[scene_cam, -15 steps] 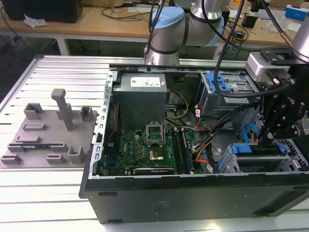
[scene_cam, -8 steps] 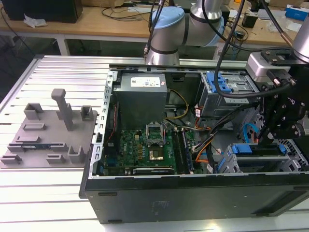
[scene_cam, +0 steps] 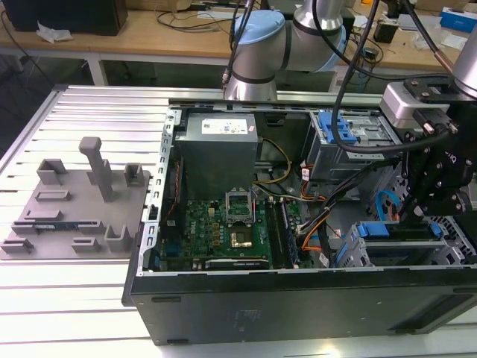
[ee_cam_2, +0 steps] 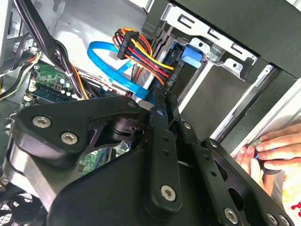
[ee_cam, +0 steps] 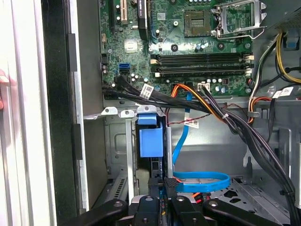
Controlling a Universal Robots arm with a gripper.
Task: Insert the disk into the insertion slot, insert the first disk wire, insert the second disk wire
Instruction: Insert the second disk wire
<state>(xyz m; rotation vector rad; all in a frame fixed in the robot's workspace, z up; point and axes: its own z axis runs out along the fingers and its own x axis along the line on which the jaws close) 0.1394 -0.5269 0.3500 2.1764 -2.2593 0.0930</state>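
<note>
The disk [scene_cam: 395, 233], in its bright blue carrier [ee_cam: 150, 141], sits inside the insertion slot [scene_cam: 447, 255], the low grey cage at the case's front on the exterior view's right. A bundle of orange, red, yellow and black wires [ee_cam_2: 141, 52] ends in a black plug at the disk's edge. My black gripper [ee_cam_2: 159, 101] hangs right over the disk [scene_cam: 408, 216], its fingers drawn together where the flat blue wire [ee_cam_2: 110, 61] ends. That wire loops on the case floor [ee_cam: 202, 181]. Its plug is hidden between the fingers.
The open computer case holds a green motherboard [scene_cam: 223, 231], a grey power supply [scene_cam: 216, 149] and a taller cage with a blue latch [scene_cam: 346, 134]. A person's hand [ee_cam_2: 268, 150] rests outside the case wall near the slot. A grey fixture plate [scene_cam: 74, 201] lies at the exterior view's left.
</note>
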